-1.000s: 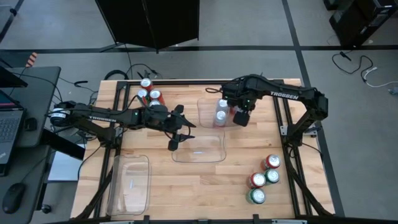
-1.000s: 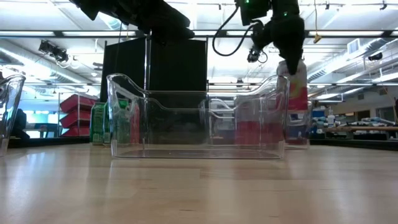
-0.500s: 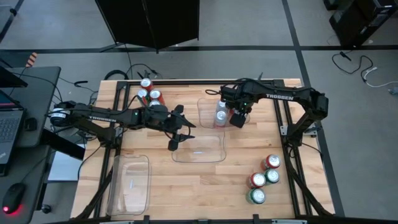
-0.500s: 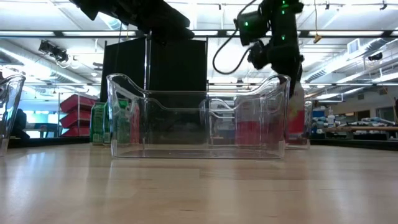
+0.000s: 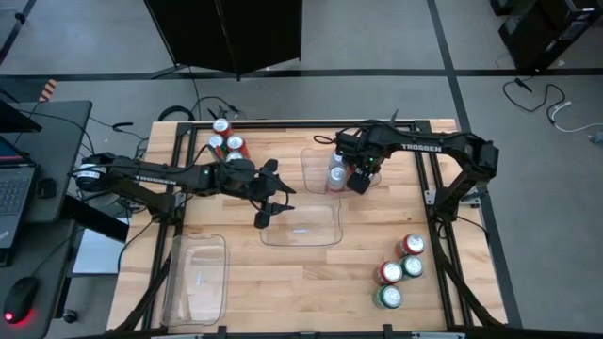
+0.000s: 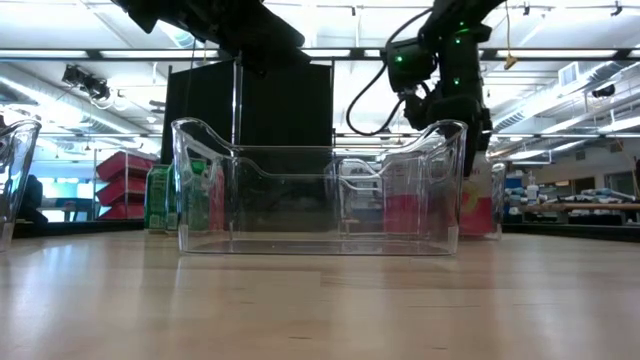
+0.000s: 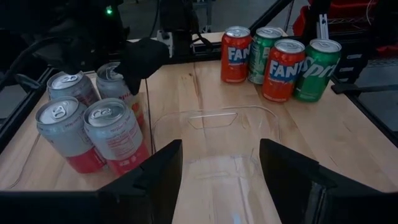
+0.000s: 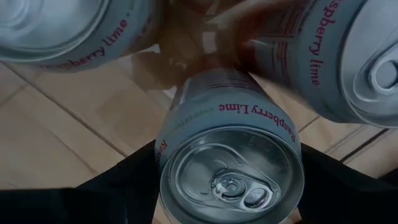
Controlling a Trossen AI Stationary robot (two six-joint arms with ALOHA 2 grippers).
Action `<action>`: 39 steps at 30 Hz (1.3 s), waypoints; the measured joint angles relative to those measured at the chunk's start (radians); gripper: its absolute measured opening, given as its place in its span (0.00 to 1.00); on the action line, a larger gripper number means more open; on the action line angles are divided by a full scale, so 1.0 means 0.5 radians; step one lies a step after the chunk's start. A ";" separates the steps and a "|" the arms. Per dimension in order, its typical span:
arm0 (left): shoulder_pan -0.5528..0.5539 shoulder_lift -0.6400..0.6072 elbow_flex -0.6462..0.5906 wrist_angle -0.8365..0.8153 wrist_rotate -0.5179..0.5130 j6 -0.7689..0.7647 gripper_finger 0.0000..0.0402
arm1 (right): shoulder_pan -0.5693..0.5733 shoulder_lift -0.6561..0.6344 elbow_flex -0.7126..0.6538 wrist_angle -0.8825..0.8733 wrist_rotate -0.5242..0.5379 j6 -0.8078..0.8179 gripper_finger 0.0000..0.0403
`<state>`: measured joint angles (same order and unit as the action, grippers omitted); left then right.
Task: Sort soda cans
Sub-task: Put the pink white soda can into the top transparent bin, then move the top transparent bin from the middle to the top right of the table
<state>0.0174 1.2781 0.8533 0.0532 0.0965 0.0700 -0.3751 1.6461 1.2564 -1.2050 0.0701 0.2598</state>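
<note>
i see glossy metal soda cans (image 8: 231, 168) with brushed silver tops, clear smooth plastic bins (image 6: 318, 190), matt black fingers (image 7: 289, 171), and a satin pale wood counter (image 5: 301, 273).

A robotics lab or workshop in a large open hall. The wooden table (image 5: 311, 264) sits in a black metal frame (image 5: 443, 226) on a grey floor marked with dark lines. At 9 o'clock stands a desk (image 5: 42, 169) with a laptop (image 5: 11, 193) and mouse (image 5: 19, 299). Across the room are ceiling strip lights (image 6: 90, 55), red shelving (image 6: 125, 185) and workbenches (image 6: 590, 208).
</note>
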 joint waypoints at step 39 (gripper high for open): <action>0.293 0.329 0.003 -0.154 -0.429 -0.151 0.07 | 0.328 -0.055 0.502 -0.358 0.014 -0.272 0.03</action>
<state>0.1639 1.4428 0.8551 -0.0239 -0.1178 -0.0053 -0.2109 1.6188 1.5074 -1.3839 0.0770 0.1239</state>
